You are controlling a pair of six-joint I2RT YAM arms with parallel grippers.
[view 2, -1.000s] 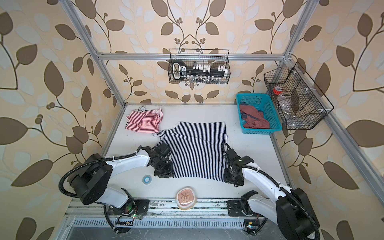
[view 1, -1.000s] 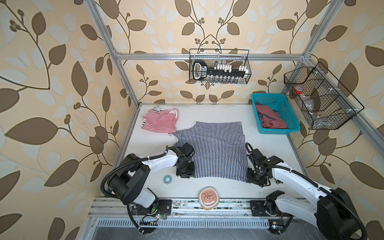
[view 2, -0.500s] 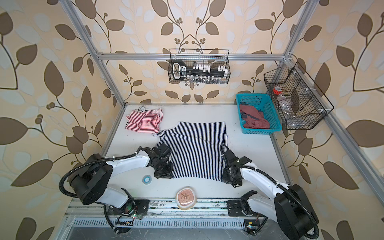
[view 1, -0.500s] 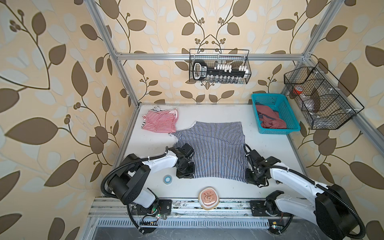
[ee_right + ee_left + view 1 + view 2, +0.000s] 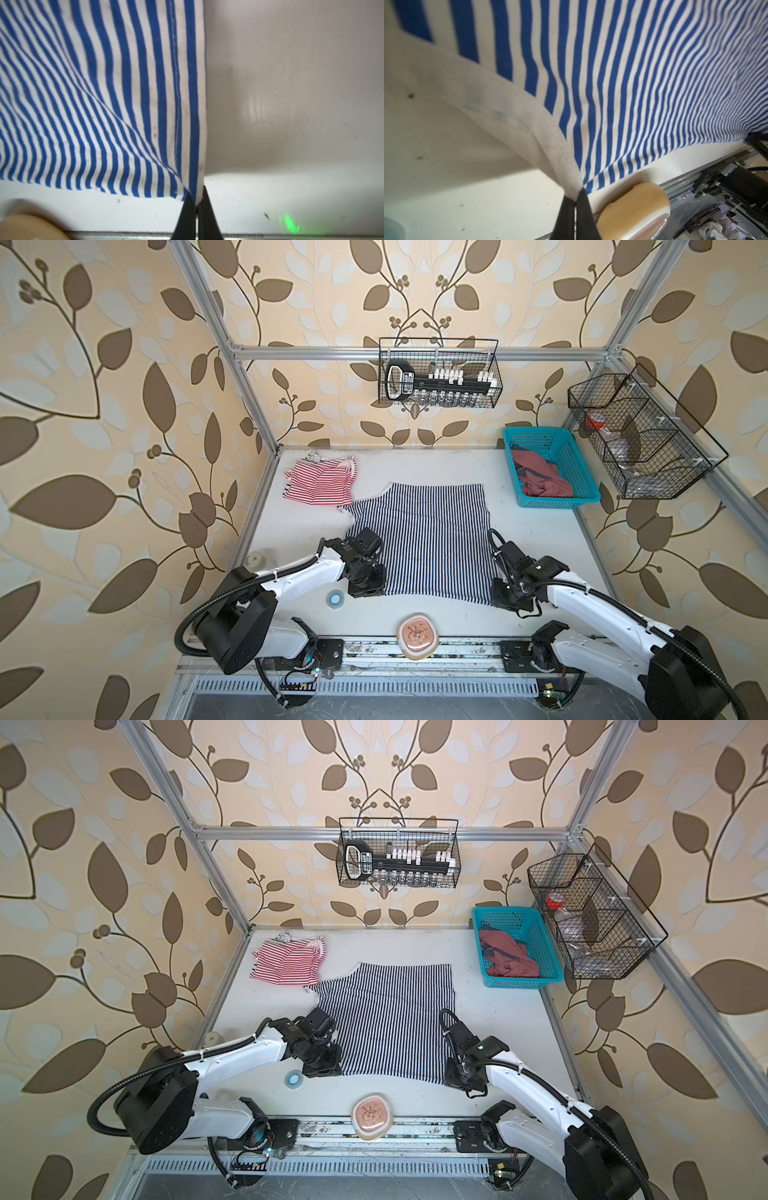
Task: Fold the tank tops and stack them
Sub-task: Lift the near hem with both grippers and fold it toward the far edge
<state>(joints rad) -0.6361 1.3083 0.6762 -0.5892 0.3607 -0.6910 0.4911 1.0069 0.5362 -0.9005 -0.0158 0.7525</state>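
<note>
Navy-striped tank top (image 5: 419,539): spread flat mid-frame on the bench (image 5: 540,539).
Left fingers (image 5: 566,216): pinched together on its lower-left, white-trimmed corner.
Right fingers (image 5: 187,216): clamped on its lower-right corner, probably so both corners lift evenly for a fold.
Red tank top (image 5: 322,485): bunched, upper left, untouched.

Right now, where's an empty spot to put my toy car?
Free: the back strip between red tank top and blue basket; the right side beside navy tank top. Crowded: the front, by left hand, right hand, tape roll, dish.
</note>
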